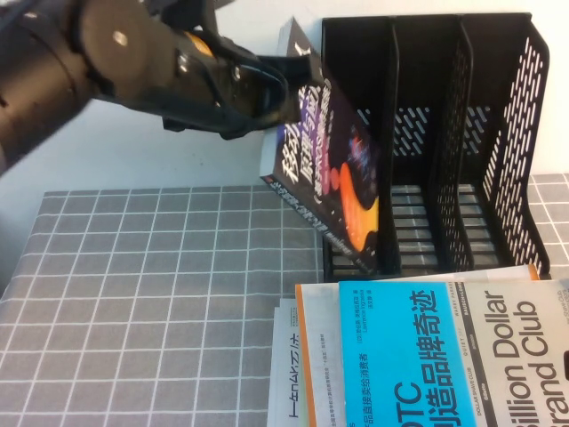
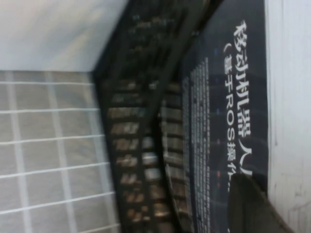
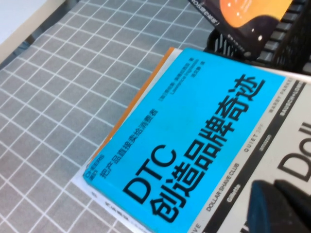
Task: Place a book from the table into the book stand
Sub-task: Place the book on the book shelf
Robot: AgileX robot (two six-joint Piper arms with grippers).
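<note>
A: Where is the book (image 1: 342,169)?

B: In the air over the far right part of the table (image 1: 160,294), tilted, its dark cover with the white title and orange swirl facing the camera. Its lower corner dips at the mouth of the leftmost compartment of the book stand (image 1: 462,142), which stands upright at the far right corner.

A: What holds it?

B: The left gripper (image 1: 289,93), reaching in from the far left, is clamped on the book's upper left edge. Its wrist camera shows the cover (image 2: 228,121) right beside the stand's slotted wall (image 2: 136,145).

A: And the right gripper (image 3: 279,206)?

B: It hovers over the near right corner, above the cyan book (image 1: 400,356) topping a stack with an orange-edged book (image 1: 302,356) and a white book (image 1: 286,374). Its fingers are shut on nothing.
</note>
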